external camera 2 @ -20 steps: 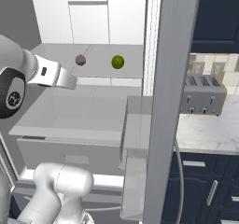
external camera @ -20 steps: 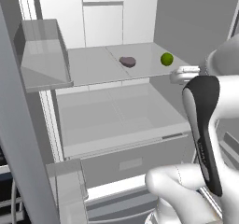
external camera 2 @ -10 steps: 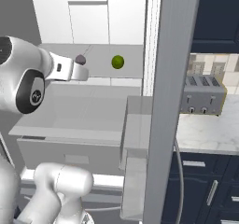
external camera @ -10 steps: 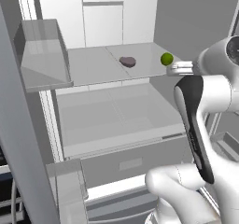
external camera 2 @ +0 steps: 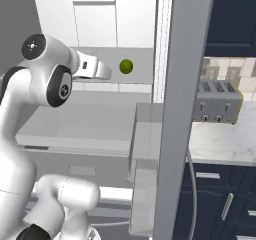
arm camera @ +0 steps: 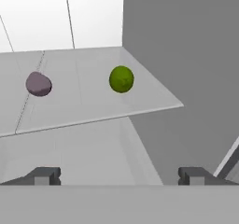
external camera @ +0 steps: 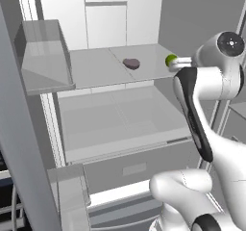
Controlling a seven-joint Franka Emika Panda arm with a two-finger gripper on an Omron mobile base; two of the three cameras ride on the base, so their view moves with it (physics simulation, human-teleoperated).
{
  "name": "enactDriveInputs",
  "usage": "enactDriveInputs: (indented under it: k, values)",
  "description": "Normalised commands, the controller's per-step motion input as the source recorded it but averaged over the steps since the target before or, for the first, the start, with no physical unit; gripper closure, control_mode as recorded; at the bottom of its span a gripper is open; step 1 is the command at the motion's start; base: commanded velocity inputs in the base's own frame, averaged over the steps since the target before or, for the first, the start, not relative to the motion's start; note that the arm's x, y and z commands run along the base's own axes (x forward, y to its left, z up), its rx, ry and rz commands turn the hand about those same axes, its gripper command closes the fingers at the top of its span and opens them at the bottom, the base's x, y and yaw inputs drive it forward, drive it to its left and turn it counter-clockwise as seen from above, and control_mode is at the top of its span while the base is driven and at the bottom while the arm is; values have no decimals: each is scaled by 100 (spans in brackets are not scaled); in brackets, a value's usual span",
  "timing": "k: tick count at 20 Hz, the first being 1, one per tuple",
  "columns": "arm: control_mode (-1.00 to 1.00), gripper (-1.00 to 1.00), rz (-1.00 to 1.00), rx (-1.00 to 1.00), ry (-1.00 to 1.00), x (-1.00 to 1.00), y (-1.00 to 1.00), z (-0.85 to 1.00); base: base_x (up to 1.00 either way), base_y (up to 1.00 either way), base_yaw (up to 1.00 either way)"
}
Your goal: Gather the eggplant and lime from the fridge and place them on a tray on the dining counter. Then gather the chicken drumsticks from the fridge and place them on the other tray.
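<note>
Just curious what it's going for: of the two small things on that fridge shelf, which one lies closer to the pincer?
The green lime, near the shelf's right edge. The open pincer points almost straight at it, while the purple eggplant lies farther off to the left.

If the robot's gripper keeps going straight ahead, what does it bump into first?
Probably the lime. The open gripper points into the fridge, and the lime sits almost dead ahead on the shelf. The eggplant lies off to one side.

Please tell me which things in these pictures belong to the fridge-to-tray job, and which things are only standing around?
Belong to the job:
- lime, on the fridge shelf
- eggplant, on the same shelf, apart from the lime
- gripper, open, short of the shelf

Only standing around:
- toaster, on the counter beside the fridge
- door bin
</note>
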Motion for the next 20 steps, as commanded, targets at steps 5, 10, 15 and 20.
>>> enactDriveInputs:
  k: [5,10,15,20]
  values:
    - [-100,-100,-4,0,11,58,-6,-2,0,0,0]
    - [-100,-100,-2,0,7,70,-18,-5,0,0,0]
    - [-100,-100,-1,0,3,63,-10,-10,0,0,0]
    - [-100,-100,0,0,3,59,-9,-12,0,0,0]
